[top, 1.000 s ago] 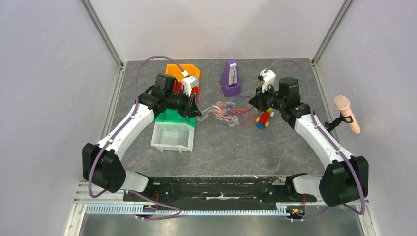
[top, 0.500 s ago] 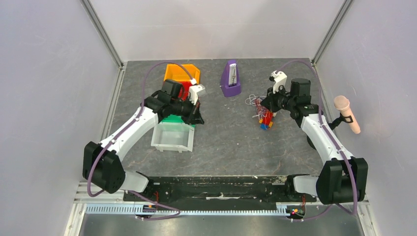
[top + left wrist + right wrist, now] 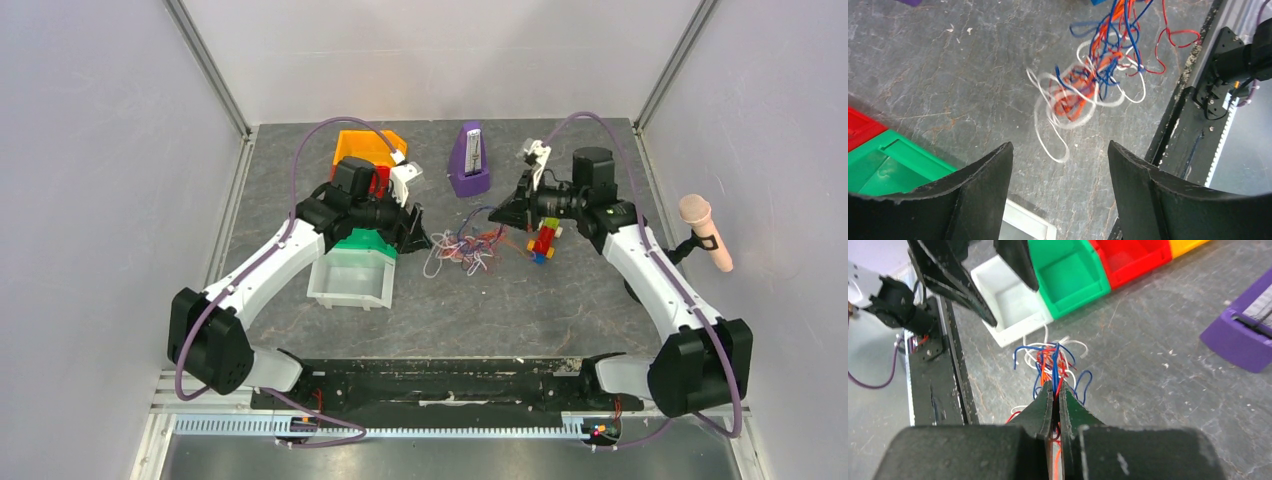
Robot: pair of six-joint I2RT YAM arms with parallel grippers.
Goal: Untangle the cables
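Tangle of thin red, orange, blue and white cables lying mid-table on grey stone-look tabletop, betw. the two arms. Right gripper pressed together, pinching a bunch of strands at tangle's right end, raised off the surface. Left gripper spread wide, empty, hovering just left of tangle, near green plastic bin. Purple metronome further back; multicoloured toy-brick stack beside right gripper.

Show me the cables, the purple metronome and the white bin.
cables (image 3: 1070, 101): left wrist view, orange-and-white knot at the tangle's middle.
purple metronome (image 3: 469, 158): top external view, its sloped front face.
white bin (image 3: 350, 297): top external view, its near wall.
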